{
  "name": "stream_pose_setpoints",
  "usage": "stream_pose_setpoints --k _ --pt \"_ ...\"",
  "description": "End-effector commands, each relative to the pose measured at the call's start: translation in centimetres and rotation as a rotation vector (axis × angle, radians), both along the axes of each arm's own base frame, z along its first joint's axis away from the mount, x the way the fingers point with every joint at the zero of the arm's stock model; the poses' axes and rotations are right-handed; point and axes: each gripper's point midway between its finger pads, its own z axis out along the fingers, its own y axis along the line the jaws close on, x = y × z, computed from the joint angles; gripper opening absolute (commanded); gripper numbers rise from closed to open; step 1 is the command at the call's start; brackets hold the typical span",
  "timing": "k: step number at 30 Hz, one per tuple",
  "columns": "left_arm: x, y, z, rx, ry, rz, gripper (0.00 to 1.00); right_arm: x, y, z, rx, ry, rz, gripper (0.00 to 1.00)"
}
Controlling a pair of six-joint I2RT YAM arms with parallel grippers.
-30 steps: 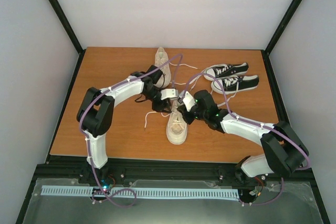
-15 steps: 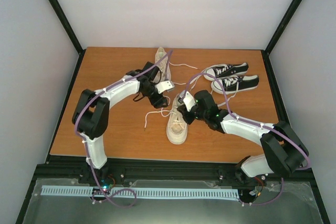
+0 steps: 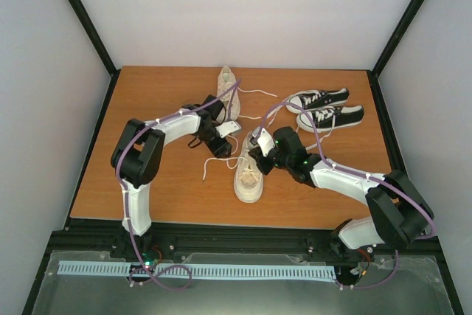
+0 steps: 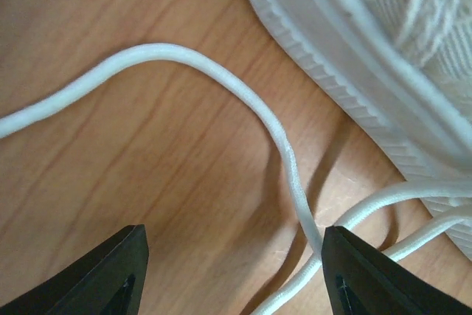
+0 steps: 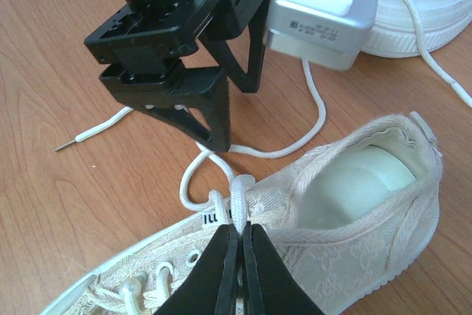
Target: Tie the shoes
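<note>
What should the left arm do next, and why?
Probably lower the left gripper and shut it on the loose lace: it hangs open with that lace on the table between its fingers, while the right gripper is shut on the shoe's top lace.

A rectangular orange-brown wood-grain tabletop point(image 3: 147, 86) sits enclosed by plain matte white walls point(image 3: 243, 12), with black frame struts point(image 3: 81, 16) running up the far corners. Light falls soft and even, casting faint shadows.

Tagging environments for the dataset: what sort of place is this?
Probably a lab robot cell: left arm and right arm bolted at a table edge, plain white walls on a black frame, shoes laid out as props.
</note>
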Motion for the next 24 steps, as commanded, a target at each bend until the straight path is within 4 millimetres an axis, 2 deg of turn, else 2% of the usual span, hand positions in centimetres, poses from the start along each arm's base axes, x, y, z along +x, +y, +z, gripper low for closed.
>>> stream_pose_setpoints --k 1,5,7,11,18,20,24 --pt "-1.0 -1.2 1.8 -0.082 -0.013 -0.070 0.68 0.9 0.5 1.9 0.059 -0.056 -0.002 0.03" --pt "-1.0 -1.6 4.0 -0.156 -0.041 -0.115 0.68 0.9 0.5 1.9 0.060 -0.055 -0.001 0.03" --pt "-1.4 -1.7 4.0 -0.157 -0.054 -0.149 0.68 0.9 0.4 1.9 0.059 -0.056 -0.003 0.03" --pt "-2.5 -1.8 2.5 -0.122 -0.054 -0.206 0.70 0.8 0.4 2.0 0.060 -0.059 -0.003 0.03" --pt "-2.6 -1.6 -0.4 -0.032 -0.055 -0.218 0.69 0.8 0.5 1.9 0.061 -0.053 0.002 0.03" --pt "-2.5 -1.5 -1.0 -0.008 -0.057 -0.211 0.66 0.8 0.5 1.9 0.062 -0.053 0.001 0.03" --pt "-2.0 -1.6 -1.3 0.010 -0.062 -0.194 0.51 0.7 0.5 1.8 0.066 -0.052 0.004 0.03"
